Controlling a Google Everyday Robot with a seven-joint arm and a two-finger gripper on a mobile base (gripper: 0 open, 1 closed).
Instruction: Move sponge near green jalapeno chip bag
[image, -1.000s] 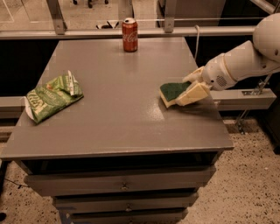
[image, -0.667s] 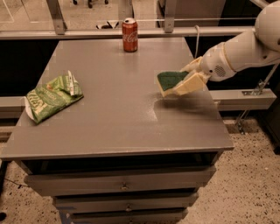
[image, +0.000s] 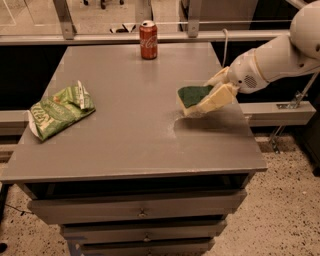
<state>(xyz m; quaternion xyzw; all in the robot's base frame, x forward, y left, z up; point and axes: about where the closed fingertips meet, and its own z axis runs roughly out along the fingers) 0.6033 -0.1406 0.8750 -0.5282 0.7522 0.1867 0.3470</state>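
Fingers (image: 218, 96) of the gripper (image: 204, 99) clamp the sponge (image: 190, 94), holding it tilted just above the table's (image: 135, 130) right side. The white arm (image: 272, 57) slants down from the right. The green chip bag (image: 59, 110) lies well apart, near the left edge.

grey table (image: 130, 100): drawers (image: 140, 210) beneath | red soda can (image: 148, 40): upright, far edge

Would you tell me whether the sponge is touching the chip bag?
Apart. The camera view shows a stretch of table between them: the gripper holds the sponge at the right, the chip bag lies far left.
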